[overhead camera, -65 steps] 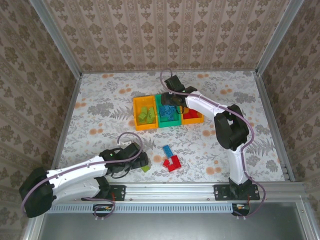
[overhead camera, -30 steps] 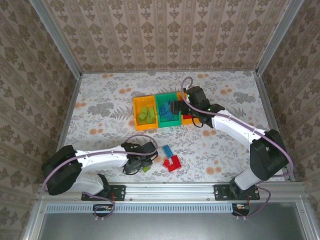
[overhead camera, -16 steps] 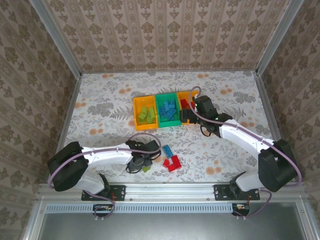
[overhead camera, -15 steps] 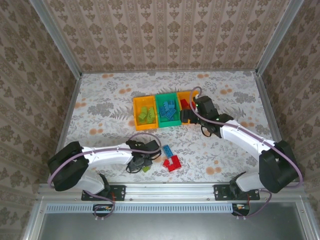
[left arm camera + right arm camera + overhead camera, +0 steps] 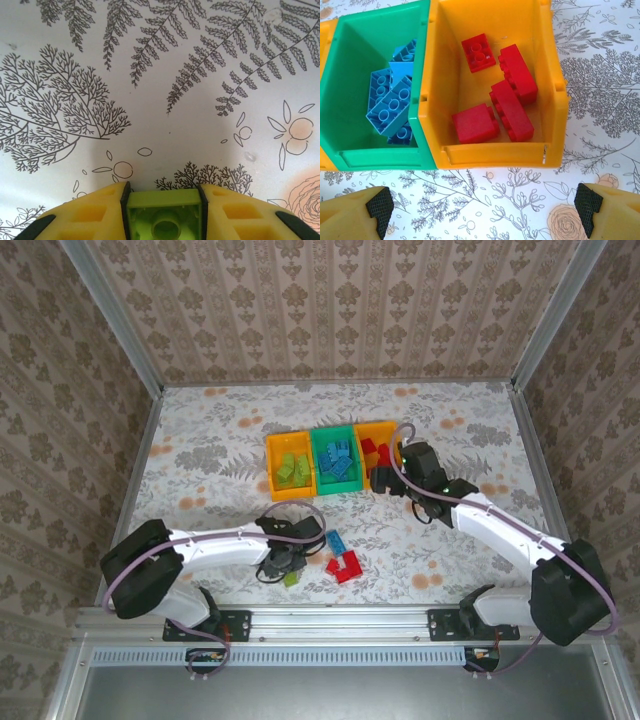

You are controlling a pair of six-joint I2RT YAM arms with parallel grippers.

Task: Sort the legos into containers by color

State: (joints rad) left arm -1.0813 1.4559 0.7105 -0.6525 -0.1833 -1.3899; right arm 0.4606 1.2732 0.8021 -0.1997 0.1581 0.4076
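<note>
Left gripper is pinched onto a lime green lego, with both pads touching it (low over the floral table, near the front edge). Right gripper hangs spread wide just in front of the orange bin holding red legos. The green bin with blue legos sits right beside it.

Lab cell: aluminium frame, wallpapered walls

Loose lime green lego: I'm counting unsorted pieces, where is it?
The lime green lego sits bottom centre in the left wrist view, between the left gripper's fingers; from above, near the table's front edge, left of the loose red legos.
</note>
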